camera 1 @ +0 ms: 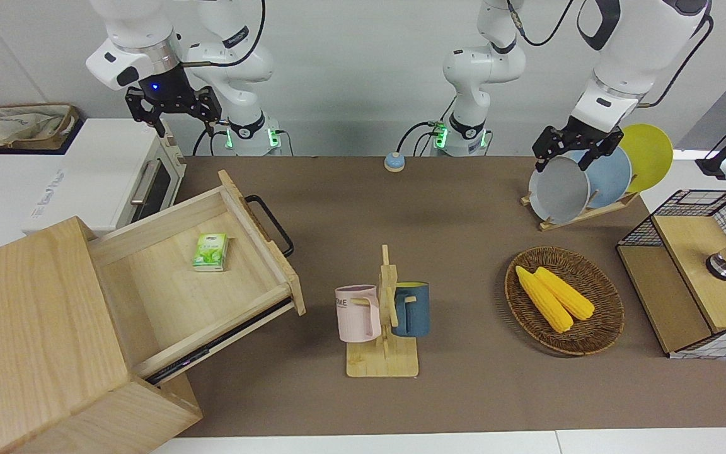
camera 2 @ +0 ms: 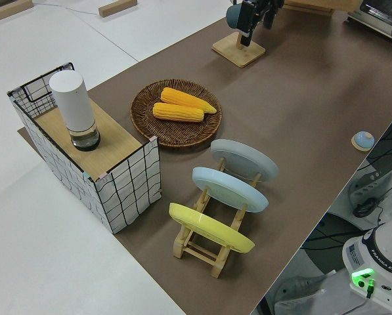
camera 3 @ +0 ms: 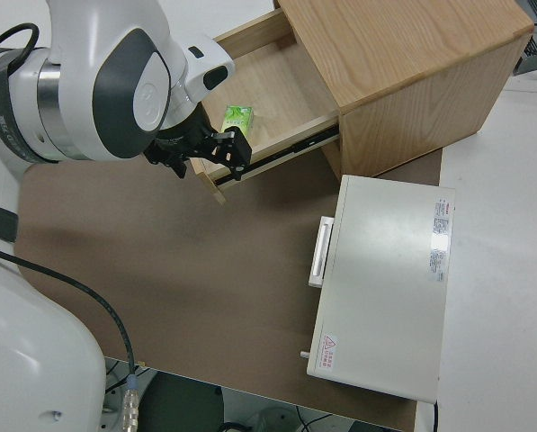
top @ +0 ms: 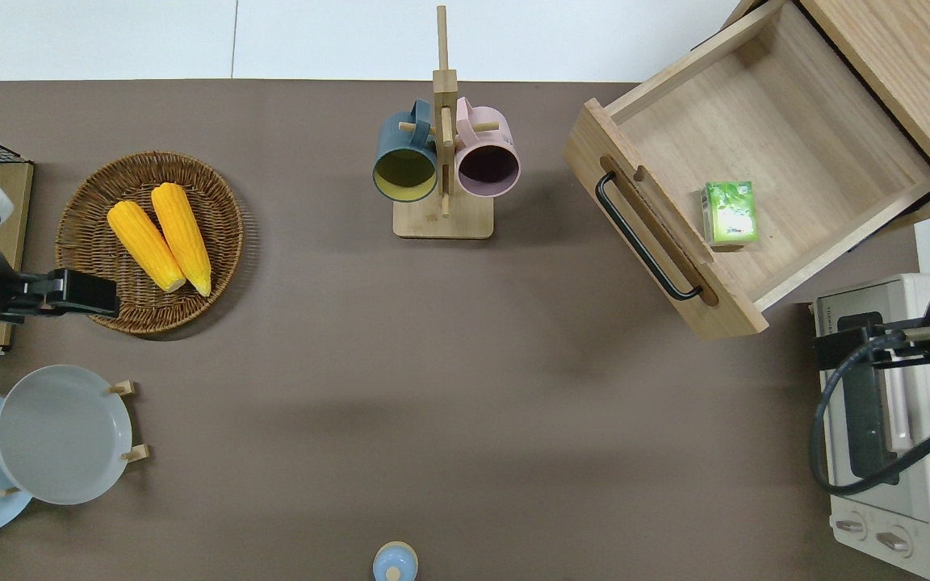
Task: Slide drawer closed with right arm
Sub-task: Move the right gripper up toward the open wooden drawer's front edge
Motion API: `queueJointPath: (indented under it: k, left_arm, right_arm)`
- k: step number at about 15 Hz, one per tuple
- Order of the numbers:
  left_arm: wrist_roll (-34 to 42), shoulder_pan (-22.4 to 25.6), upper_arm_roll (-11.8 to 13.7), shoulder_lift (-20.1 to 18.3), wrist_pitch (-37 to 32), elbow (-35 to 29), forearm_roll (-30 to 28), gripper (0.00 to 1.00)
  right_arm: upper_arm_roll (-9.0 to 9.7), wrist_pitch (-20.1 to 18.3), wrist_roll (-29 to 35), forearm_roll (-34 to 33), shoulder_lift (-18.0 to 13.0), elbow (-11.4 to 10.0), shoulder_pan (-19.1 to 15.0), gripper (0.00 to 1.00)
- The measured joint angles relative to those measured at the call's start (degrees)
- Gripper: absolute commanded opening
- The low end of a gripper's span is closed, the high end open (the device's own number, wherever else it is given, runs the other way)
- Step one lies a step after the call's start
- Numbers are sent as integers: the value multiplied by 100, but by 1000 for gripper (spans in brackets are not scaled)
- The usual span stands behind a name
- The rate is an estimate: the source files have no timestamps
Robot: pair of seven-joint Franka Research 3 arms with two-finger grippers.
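On my front feed the drawer (camera 1: 202,277) stands pulled well out of the light-wood cabinet (camera 1: 29,334) at the right arm's end of the table, its black loop handle (camera 1: 270,224) facing the middle of the brown mat (camera 1: 438,391). The right gripper (camera 1: 172,107) hangs up in the air with its fingers spread apart and nothing between them; the overhead feed places it over the white toaster oven (top: 901,452), which sits nearer to the robots than the drawer. My right side feed gives me what the front one does too: the oven's flat top and its door handle, and the drawer's metal slide rail drawn out of the cabinet. The overhead feed looks straight into the drawer, where a small green carton (top: 729,211) lies flat on the floor, near the front panel. The left arm is parked, and its gripper (camera 1: 570,151) stands open. Only the left side feed shows the whole plate rack (camera 2: 212,239), holding a yellow, a pale blue and a grey plate on edge, and the wire-mesh box (camera 2: 84,157) with a white cylinder (camera 2: 74,108) upright on its wooden lid. A wicker basket (top: 81,234) holds two corn cobs (top: 160,236) lying side by side. A blue and a pink mug hang on the wooden mug stand (top: 443,145).
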Motion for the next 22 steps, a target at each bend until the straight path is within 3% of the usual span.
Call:
queueJointPath:
  k: [10, 12, 15, 16, 22]
  left_arm:
    - [0, 0, 0, 0, 0, 0, 0, 998]
    - [0, 0, 0, 0, 0, 0, 0, 995]
    - [0, 0, 0, 0, 0, 0, 0, 995]
    - [0, 0, 0, 0, 0, 0, 0, 998]
    - [0, 0, 0, 0, 0, 0, 0, 998]
  right_arm:
    - [-126, 104, -1, -228, -6, 1, 2, 958]
    - [-126, 105, -2, -229, -6, 1, 7, 719]
    - [-126, 106, 21, -230, -6, 1, 14, 127]
    - [-126, 106, 49, -231, -6, 1, 15, 2]
    - [-138, 106, 824, -229, -6, 1, 162, 0]
